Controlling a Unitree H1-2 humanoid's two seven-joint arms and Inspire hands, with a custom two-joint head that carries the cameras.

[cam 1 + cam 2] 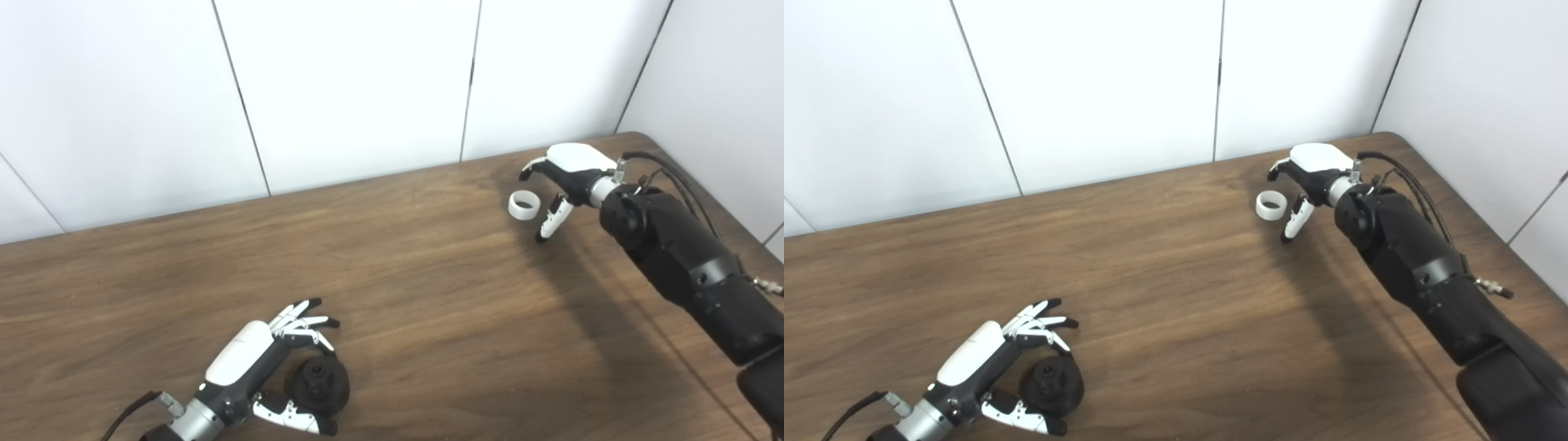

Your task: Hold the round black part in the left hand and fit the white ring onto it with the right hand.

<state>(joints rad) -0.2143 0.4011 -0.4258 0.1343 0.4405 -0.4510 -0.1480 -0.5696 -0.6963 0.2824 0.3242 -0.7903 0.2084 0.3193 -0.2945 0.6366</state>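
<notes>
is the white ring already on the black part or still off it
Off. The white ring lies on the table far right by the right robot hand; the round black part sits near left.

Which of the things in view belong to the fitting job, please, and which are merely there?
Belong to the job:
round black part, beside the open left robot hand
white ring, lying by the open right robot hand

Merely there:
wooden table
white wall panels

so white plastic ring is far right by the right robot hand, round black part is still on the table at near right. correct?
Wrong side: the round black part sits near left, by the left robot hand, per the left eye view. The white plastic ring is far right by the right robot hand.
</notes>
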